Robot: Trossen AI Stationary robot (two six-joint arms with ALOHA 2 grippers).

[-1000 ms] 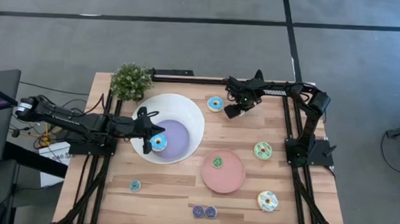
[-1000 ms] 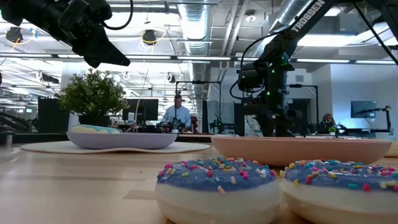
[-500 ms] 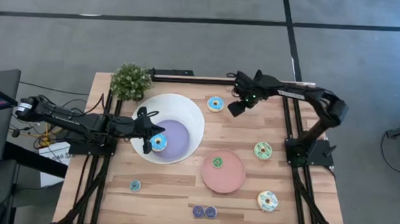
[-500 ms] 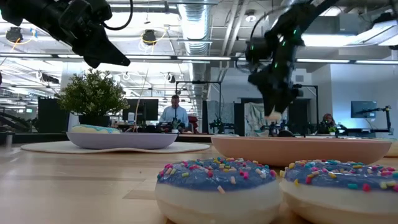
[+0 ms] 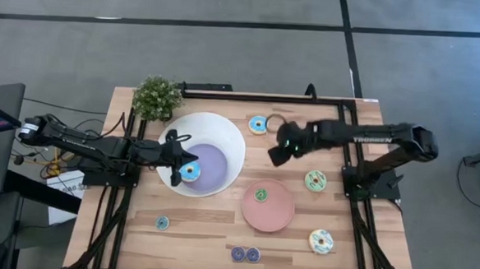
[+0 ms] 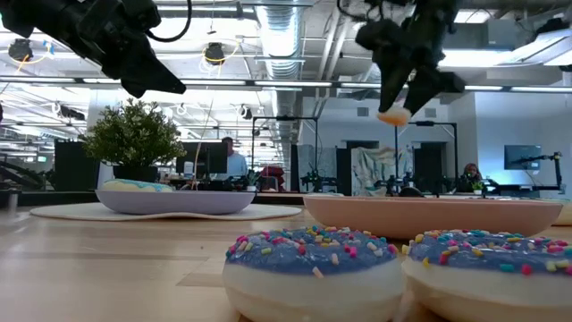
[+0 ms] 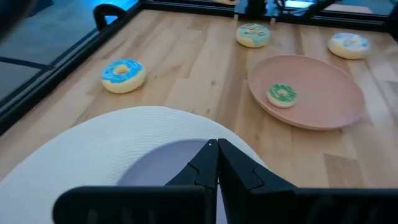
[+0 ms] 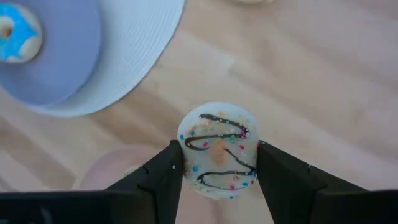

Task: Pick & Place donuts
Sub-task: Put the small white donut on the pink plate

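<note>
We log, front of table point(image 5: 218, 236) to back:
- 2 purple donuts point(image 5: 244, 254), front edge: loose.
- Cream donut point(image 5: 321, 241), small blue donut point(image 5: 162, 223): loose.
- Pink plate point(image 5: 281, 215) w/ green donut point(image 5: 261, 195): placed.
- Green donut point(image 5: 315, 181), right side: loose.
- Right hand point(image 8: 216, 163) clamped on white donut point(image 8: 219, 149), airborne btwn bowl point(image 5: 228, 134) and plate.
- Left hand point(image 7: 213, 149) pinched together, empty, over bowl w/ blue donut point(image 5: 190, 171): placed.
- Back donut point(image 5: 258, 124): loose.

Est. 2 placed, 1 in transit, 6 left. Writing: arm lettering reads "TROSSEN".
</note>
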